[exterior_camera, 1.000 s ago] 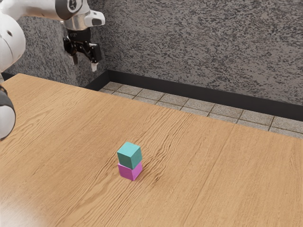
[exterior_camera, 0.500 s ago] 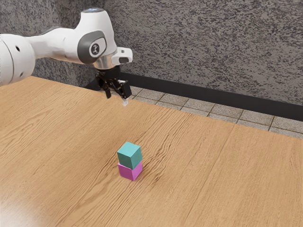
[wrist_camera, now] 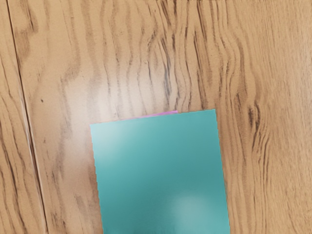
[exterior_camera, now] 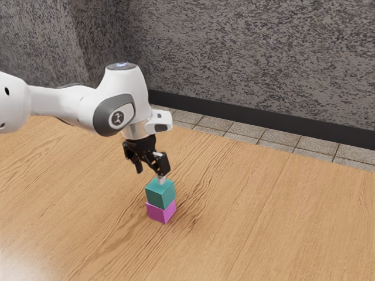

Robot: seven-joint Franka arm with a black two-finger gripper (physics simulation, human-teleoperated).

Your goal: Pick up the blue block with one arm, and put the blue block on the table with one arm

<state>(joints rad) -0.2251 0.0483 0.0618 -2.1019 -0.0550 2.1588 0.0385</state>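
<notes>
blue block (exterior_camera: pixel 160 194) just below tool (exterior_camera: pixel 150 174), stacked on purple block (exterior_camera: pixel 160 212); tool's fingers spread apart

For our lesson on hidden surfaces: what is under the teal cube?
A magenta cube, standing on the brown wooden table. Two of its sides show, plus a sliver past the teal cube; its underside and most of its top are covered from sight.

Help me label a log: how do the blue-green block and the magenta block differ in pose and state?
The blue-green block is the upper one; the magenta block sits beneath it, on the table. The blue-green block's top face is exposed, while the magenta block's is almost wholly covered. Both look like plain cubes of about the same size.
</notes>
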